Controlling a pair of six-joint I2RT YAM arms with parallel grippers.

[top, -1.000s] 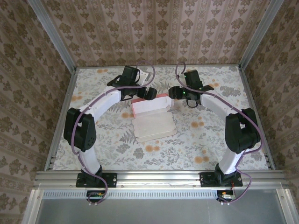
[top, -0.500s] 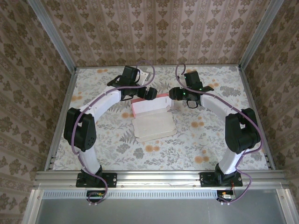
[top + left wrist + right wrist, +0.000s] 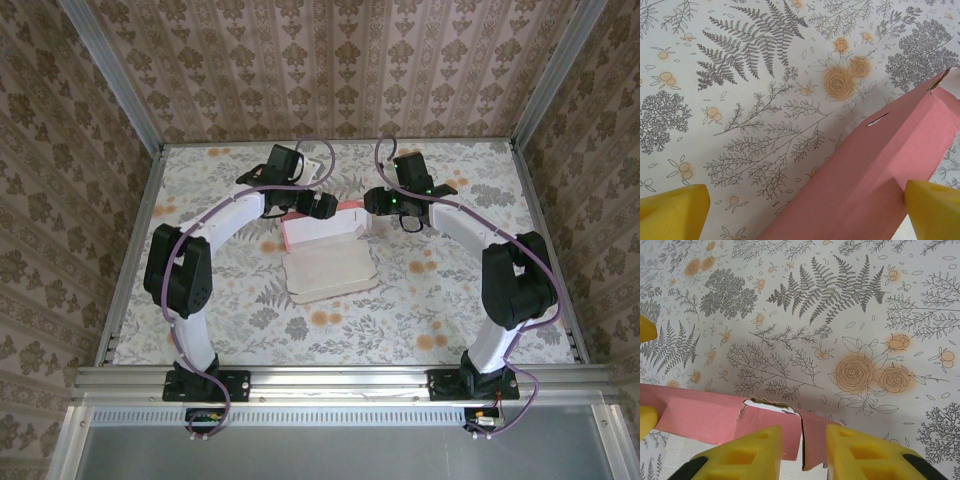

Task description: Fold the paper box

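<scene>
Paper box [image 3: 705, 420] wall sits between right jaws.

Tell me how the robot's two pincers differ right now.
The left pincer stands wide open; the right pincer has its fingers close together. The pink box's wall lies between the spread fingers of the left pincer, but sits in the narrow gap of the right pincer; whether that one grips it, I cannot tell. Both have yellow fingers and work at the box's raised wall.

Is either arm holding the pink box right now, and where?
Nothing held yet: right fingers flank the paper box's upright end flap with gaps; left fingers stand wide open around its wall.
</scene>
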